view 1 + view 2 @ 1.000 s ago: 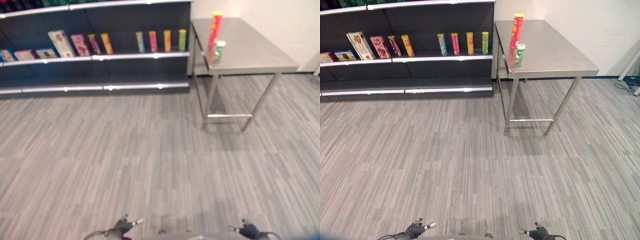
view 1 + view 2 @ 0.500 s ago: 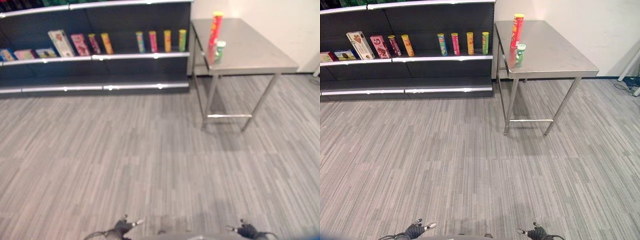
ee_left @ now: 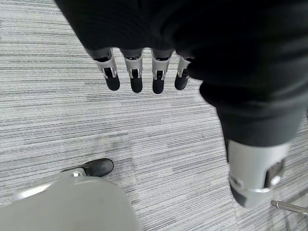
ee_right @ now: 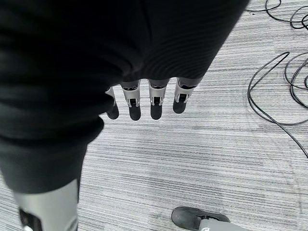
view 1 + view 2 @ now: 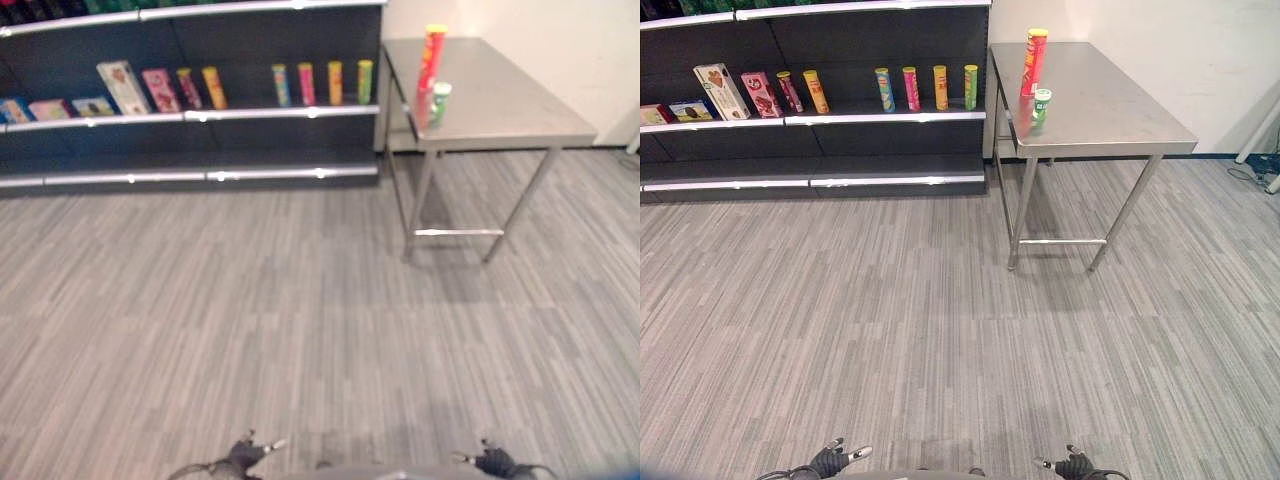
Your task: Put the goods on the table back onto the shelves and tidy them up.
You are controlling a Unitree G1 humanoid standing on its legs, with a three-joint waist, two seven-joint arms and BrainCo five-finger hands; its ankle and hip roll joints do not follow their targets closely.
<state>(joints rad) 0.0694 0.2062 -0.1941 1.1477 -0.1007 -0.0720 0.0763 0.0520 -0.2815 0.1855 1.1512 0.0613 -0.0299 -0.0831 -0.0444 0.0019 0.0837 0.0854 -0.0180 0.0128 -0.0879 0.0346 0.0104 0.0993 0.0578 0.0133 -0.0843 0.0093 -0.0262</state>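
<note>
A steel table (image 5: 1110, 110) stands at the far right, next to a white wall (image 5: 1180, 50). On its far left part a tall red can (image 5: 1034, 61) stands upright, and a small green can (image 5: 1041, 104) stands just beside it, on the near side. Both are upright and apart from the table's edge.

To the left of the table, touching or almost touching it, is a dark shelf unit (image 5: 820, 150). On its middle shelf four cans (image 5: 925, 87) stand in a row (blue, pink, orange, green, from left to right). Farther left on the same shelf are two more cans (image 5: 802, 91) and some boxes (image 5: 720, 92), leaning or lying.

The grey floor (image 5: 940, 330) lies between the robot and the goods, which are well apart from it.

The left hand (image 3: 139, 77) hangs over the floor with fingers straight and relaxed, holding nothing. The right hand (image 4: 144, 98) hangs the same way, fingers straight, also with nothing in it.
</note>
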